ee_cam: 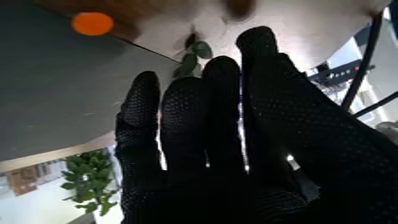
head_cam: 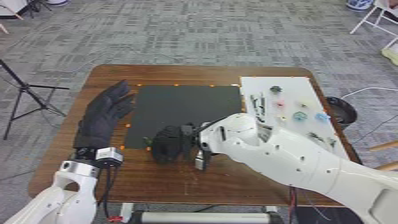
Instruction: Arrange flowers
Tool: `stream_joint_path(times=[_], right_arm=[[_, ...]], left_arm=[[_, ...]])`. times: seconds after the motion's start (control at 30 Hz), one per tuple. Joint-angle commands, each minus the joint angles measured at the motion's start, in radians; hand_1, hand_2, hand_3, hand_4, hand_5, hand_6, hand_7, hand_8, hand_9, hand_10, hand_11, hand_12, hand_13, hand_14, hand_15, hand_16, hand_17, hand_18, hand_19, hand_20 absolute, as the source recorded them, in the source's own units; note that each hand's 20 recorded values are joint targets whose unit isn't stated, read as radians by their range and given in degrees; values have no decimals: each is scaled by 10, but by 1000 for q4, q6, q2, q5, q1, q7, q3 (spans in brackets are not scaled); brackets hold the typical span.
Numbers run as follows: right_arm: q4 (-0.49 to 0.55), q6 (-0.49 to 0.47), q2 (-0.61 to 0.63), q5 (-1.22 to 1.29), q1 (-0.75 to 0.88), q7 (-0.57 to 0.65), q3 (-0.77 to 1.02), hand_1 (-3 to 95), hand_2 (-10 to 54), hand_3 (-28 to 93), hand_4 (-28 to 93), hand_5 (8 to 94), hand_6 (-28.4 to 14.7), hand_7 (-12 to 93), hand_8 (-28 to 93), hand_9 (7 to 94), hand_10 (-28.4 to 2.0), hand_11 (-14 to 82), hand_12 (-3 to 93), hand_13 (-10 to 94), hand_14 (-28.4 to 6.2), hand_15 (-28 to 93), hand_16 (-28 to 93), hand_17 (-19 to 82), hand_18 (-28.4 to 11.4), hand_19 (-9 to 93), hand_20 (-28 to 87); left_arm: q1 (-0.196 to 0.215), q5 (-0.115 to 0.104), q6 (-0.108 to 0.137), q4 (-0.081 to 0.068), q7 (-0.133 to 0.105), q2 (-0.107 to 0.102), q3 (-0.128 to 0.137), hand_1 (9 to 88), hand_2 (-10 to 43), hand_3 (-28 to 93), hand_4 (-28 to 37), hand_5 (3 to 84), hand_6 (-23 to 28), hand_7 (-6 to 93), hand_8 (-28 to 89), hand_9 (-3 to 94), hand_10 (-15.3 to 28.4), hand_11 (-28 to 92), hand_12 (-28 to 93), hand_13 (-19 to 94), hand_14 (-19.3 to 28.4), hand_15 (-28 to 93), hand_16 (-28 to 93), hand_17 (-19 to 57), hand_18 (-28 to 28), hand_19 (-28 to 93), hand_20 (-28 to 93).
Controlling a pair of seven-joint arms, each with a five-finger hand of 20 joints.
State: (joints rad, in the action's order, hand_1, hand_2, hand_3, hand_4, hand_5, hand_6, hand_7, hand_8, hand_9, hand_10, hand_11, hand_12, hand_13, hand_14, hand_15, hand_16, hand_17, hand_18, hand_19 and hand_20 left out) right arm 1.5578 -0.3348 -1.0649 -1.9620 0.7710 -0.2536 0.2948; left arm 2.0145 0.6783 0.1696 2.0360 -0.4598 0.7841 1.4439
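Lab-like room: camera-style tripod [head_cam: 24,89], grey carpet [head_cam: 204,32]

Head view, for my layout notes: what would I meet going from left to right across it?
Tripod → left hand → right hand → white board → round black object.

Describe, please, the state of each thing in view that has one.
Left hand: open, fingers straight.
Right hand: partly open, fingers curled.
Black mat: lying flat.
White sheet: lying flat.
Blue flower: lying on the white sheet.
Leafy sprig: near the right hand; whether held, unclear.
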Motion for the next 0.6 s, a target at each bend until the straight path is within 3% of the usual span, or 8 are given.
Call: stream_joint_path(times=[0.03, 0.3, 0.6], right_arm=[[28, -28, 77, -18, -4, -39, 2, 414, -3, 930, -246, 628, 14, 357, -37, 493, -121, 513, 623, 454, -133, 799, 475, 161, -193, 714, 500], [-1, 8, 71, -22, -19, -8, -19, 415, -1, 930, -246, 639, 15, 350, -30, 498, -121, 506, 629, 456, -133, 795, 479, 161, -193, 712, 501], [-90, 58, -48, -34, -68, 32, -21, 397, -7, 929, -250, 593, 15, 289, -91, 490, -120, 508, 630, 450, -133, 804, 467, 161, -194, 715, 502]], left_arm=[[15, -9, 4, 8, -13, 6, 11, 247, -43, 682, -271, 312, 34, 176, -76, 230, 110, 189, 194, 179, 133, 272, 60, -101, 193, 370, 133], [12, -11, 9, 8, -18, 4, 7, 246, -43, 682, -271, 312, 33, 177, -77, 229, 110, 189, 194, 180, 132, 272, 60, -101, 193, 372, 133], [-9, -10, 8, 1, -23, -3, -5, 247, -43, 681, -270, 312, 34, 179, -77, 229, 110, 188, 194, 179, 133, 270, 59, -101, 194, 371, 132]])
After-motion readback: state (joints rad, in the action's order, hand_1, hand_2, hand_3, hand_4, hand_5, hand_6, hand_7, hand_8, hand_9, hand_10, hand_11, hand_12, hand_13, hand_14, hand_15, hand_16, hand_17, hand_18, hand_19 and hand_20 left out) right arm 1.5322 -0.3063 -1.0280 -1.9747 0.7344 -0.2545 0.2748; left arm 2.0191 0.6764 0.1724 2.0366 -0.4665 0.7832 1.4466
